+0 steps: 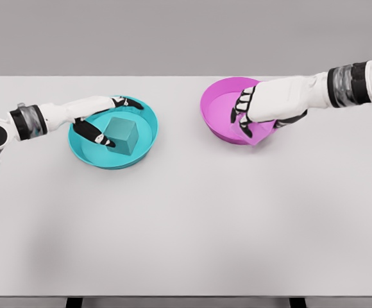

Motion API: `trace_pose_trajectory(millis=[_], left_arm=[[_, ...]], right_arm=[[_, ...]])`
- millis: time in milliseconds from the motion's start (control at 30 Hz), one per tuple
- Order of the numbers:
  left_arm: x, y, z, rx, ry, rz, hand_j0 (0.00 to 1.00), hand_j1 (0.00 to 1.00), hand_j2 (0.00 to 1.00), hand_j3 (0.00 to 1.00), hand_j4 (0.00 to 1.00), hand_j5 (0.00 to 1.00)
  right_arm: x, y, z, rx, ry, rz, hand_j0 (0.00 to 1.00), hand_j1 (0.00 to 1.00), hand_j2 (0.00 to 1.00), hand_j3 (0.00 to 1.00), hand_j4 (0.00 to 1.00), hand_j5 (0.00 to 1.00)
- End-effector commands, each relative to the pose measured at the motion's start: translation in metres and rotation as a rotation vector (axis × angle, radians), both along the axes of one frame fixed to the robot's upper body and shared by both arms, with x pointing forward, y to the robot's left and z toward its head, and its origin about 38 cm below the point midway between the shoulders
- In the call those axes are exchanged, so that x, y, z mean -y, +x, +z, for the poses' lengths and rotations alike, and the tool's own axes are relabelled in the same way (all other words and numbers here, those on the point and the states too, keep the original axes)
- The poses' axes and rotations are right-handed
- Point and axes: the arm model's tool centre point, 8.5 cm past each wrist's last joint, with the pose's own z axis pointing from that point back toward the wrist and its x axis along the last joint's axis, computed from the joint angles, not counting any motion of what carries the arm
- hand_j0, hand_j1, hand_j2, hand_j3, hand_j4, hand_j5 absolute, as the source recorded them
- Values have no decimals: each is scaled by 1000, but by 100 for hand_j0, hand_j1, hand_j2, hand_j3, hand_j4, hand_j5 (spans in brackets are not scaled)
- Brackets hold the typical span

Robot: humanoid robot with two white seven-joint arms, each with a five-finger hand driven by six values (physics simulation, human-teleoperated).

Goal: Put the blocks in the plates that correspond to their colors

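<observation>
A white surface (186,224) is carrying two plates well apart — a teal plate (144,149) sitting left, a magenta plate (219,109) sitting right.

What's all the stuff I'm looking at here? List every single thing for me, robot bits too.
Flat white table: one, white, fills most of the view.
Round teal plate: one, teal, left of the middle.
Teal cube block: one, teal, sitting inside the teal plate.
Round magenta plate: one, magenta, right of the middle; a magenta block can be partly seen under the right hand, the hand hides part of the plate.
Left hand: one, white with black fingers, over the teal plate, fingers beside the cube.
Right hand: one, white with black fingers, over the magenta plate, fingers pointing down.
</observation>
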Motion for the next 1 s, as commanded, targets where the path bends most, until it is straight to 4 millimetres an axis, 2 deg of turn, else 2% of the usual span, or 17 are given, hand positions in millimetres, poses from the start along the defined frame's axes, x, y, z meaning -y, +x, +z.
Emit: trace_pose_trajectory(millis=[0, 67, 167, 267, 367, 400, 433, 467, 600, 700, 733, 800, 833, 867, 900, 933, 967], left_arm=[[3, -1, 8, 20, -14, -14, 100, 100, 100, 100, 100, 100], [3, -3, 23, 59, -20, -31, 100, 100, 100, 100, 100, 100], [-15, -17, 67, 186, -16, -63, 100, 100, 100, 100, 100, 100], [-51, -34, 96, 206, -95, -34, 100, 100, 100, 100, 100, 100], [-84, -55, 102, 217, -162, 25, 100, 100, 100, 100, 100, 100], [-94, -63, 99, 210, -158, 46, 100, 100, 100, 100, 100, 100], [-99, -66, 94, 201, -161, 59, 100, 100, 100, 100, 100, 100], [-102, -69, 86, 182, -168, 69, 100, 100, 100, 100, 100, 100], [-118, -88, 52, 104, -191, 122, 100, 100, 100, 100, 100, 100], [-120, -109, 11, -4, -224, 144, 100, 100, 100, 100, 100, 100], [-122, -113, 4, -22, -226, 151, 100, 100, 100, 100, 100, 100], [-134, -120, 5, -16, -225, 182, 100, 100, 100, 100, 100, 100], [-143, -125, 4, -12, -233, 209, 100, 100, 100, 100, 100, 100], [-149, -128, 5, -5, -237, 226, 100, 100, 100, 100, 100, 100], [-149, -129, 4, -7, -237, 228, 100, 100, 100, 100, 100, 100], [-148, -129, 4, -6, -240, 227, 100, 100, 100, 100, 100, 100], [-148, -129, 5, -5, -241, 227, 100, 100, 100, 100, 100, 100]], right_arm=[[13, 13, 5, 3, 19, -62, 47, 47, 47, 47, 47, 47], [14, 21, 5, 2, 23, -81, 47, 47, 47, 47, 47, 47], [6, 34, 4, -4, 34, -95, 47, 47, 47, 47, 47, 47], [-6, 44, 6, -2, 41, -94, 48, 48, 48, 48, 48, 48], [-12, 47, 7, 4, 33, -87, 49, 49, 49, 49, 49, 49], [-12, 48, 5, 3, 30, -93, 51, 51, 51, 51, 51, 51], [-13, 48, 3, 0, 26, -89, 61, 61, 61, 61, 61, 61], [-14, 48, 1, -5, 20, -86, 99, 99, 99, 99, 99, 99], [-16, 48, 2, -4, 24, -83, 100, 100, 100, 100, 100, 100], [-16, 49, 7, 4, 27, -84, 100, 100, 100, 100, 100, 100], [-16, 49, 9, 8, 30, -84, 100, 100, 100, 100, 100, 100], [-11, 50, 15, 16, 36, -94, 100, 100, 100, 100, 100, 100], [-3, 50, 15, 17, 34, -111, 100, 100, 100, 100, 100, 100], [16, 48, 19, 18, 33, -145, 100, 100, 100, 100, 100, 100], [23, 47, 19, 12, 40, -158, 100, 100, 100, 100, 100, 100], [44, 45, 29, 10, 79, -201, 100, 100, 100, 100, 100, 100], [54, 44, 33, 13, 96, -223, 100, 100, 100, 100, 100, 100]])
